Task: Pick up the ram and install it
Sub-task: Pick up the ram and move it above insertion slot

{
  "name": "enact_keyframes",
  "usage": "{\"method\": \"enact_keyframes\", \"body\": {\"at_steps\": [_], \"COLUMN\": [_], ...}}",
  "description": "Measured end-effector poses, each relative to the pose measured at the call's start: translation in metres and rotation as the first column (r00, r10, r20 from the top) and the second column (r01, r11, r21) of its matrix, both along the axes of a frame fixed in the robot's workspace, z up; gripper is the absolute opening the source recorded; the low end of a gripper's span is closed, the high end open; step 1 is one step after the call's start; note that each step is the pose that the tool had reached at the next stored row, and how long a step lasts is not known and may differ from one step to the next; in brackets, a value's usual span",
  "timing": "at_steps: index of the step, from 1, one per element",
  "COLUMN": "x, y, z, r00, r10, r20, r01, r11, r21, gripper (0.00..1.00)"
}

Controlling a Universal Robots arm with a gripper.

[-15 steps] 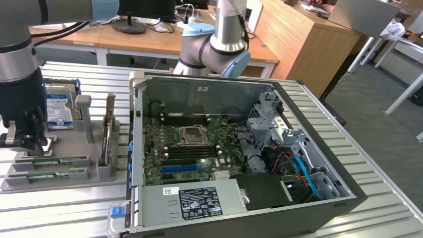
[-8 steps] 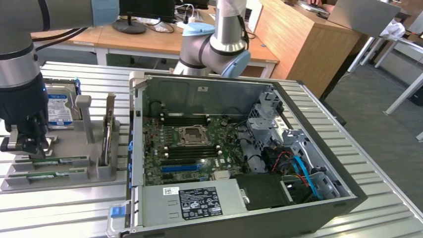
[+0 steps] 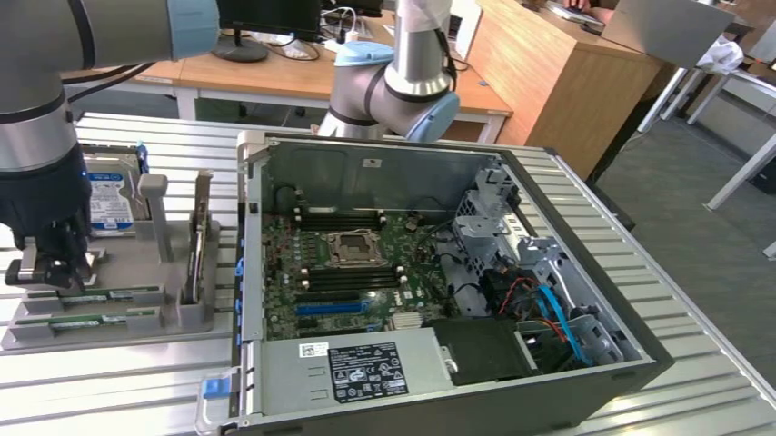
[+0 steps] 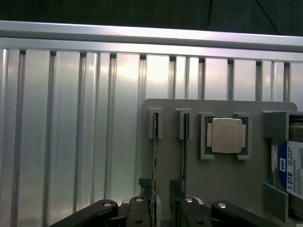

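Note:
Two ram sticks stand on edge in slots of the grey holder (image 3: 182, 313) at the exterior view's left: one ram stick (image 3: 115, 295) and a second (image 3: 91, 319) in front of it. In the wrist view they appear edge-on as thin green lines, the first ram stick (image 4: 155, 156) and the second (image 4: 185, 151). My gripper (image 3: 51, 272) hangs low over the sticks' left ends. Seen from the wrist, the gripper (image 4: 162, 213) is open, with its black fingers (image 4: 142, 210) standing to either side of the first stick's end. Nothing is gripped.
The holder also carries a silver processor chip (image 4: 226, 135) and a blue-labelled hard drive (image 3: 109, 209). To the exterior view's right lies the open computer case (image 3: 570, 209) with its motherboard (image 3: 352, 263) and dark memory slots (image 3: 345, 220). Ribbed aluminium table (image 4: 71, 142) surrounds everything.

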State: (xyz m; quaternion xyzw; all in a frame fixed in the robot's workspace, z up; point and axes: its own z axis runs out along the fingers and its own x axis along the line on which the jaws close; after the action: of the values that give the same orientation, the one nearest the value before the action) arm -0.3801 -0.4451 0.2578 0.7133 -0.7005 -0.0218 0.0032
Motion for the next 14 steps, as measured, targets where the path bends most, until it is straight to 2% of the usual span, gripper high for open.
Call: {"method": "enact_keyframes", "body": {"at_steps": [14], "x": [0.0], "y": [-0.0002], "z": [-0.013], "r00": [1.0], "r10": [0.0], "r20": [0.0001], "r01": [0.0], "r11": [1.0], "r21": [0.0001], "gripper": [0.3]}}
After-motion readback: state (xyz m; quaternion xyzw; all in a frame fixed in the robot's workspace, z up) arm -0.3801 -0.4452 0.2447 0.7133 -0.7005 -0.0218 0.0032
